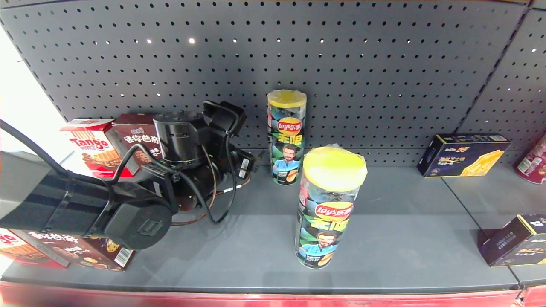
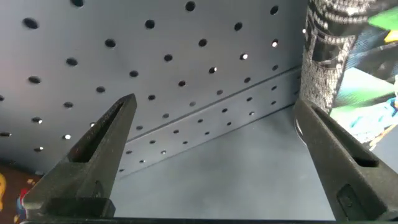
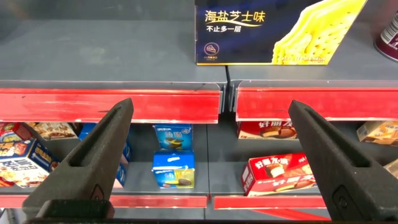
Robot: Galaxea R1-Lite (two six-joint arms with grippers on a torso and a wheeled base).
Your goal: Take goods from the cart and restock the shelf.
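Rear chip can (image 1: 286,136): stands on the grey shelf (image 1: 405,230) against the pegboard back (image 1: 341,64), just outside one finger of the left gripper (image 2: 214,106). In the left wrist view only a slice of its printed wall shows, cut off by the frame edge (whether finger and can touch, I cannot tell).
Its axis: upright, long axis vertical, yellow lid up, label facing the shelf front.
Left gripper: fingers spread wide with nothing held; bare shelf and pegboard show between them. In the head view the fingers are mostly hidden behind the wrist and its cables.
Front chip can (image 1: 329,209): also upright with its lid up, beyond the rear can from the gripper and nearer the shelf front; the two cans stand apart.
Wafer box (image 1: 91,147) and cookie box (image 1: 136,138): behind the left wrist, partly covered by it.
Flat cookie box (image 1: 81,251): under the left forearm, its top hidden by the arm.
Right gripper (image 3: 211,107): fingers apart and empty, facing the red shelf edge (image 3: 112,106).
Cracker box (image 3: 273,31): on the shelf above the right fingertips, its top cut off.
Blue biscuit boxes (image 3: 174,168): one shelf lower, seen between the right fingers.
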